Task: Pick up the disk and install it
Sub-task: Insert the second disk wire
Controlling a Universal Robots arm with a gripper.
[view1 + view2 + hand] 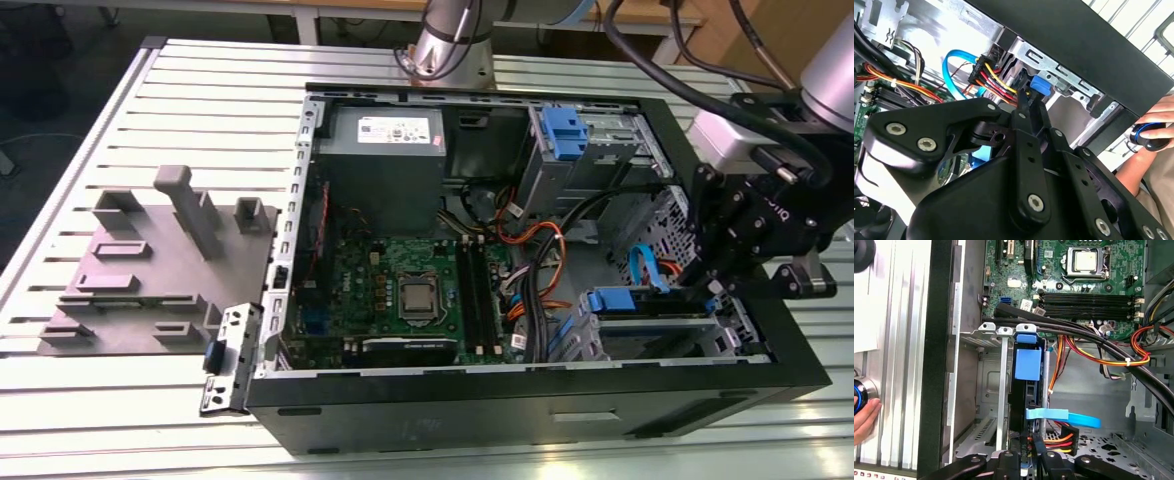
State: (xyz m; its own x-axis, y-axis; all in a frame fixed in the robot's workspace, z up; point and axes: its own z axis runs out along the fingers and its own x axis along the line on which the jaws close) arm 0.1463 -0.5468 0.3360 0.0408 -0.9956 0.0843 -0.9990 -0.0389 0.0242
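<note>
Open black computer case (534, 400) on a ribbed aluminium table (160, 420): the install looks close to finished, judging by how the parts lie.

In the near right corner of the case, the disk (1016, 400) stands on edge inside the bare sheet-metal drive cage (1001, 390). Its dark side and a glossy blue plastic tab face up in the first wrist view. The disk sits between the cage's punched, folded rails, so the placing appears done. Whether it is pushed fully home cannot be read from here.

The black, bolted gripper (721, 285) reaches down over the right wall to the disk's end. The claw is nearly shut, but whether it is pinching the disk cannot be told.

A flat blue ribbon cable (1064, 416) and a red-and-yellow wire bundle crowd that same end.

Just outside the case wall, a hand (1154, 120) rests by a blue-ringed knob.

Farther in lies the green circuit board (400, 270) with its square silver chip. To the left of the case is a matt grey plate (134, 270) of blocky stands. At the far wall sits the grey metal power-supply box (380, 150).
</note>
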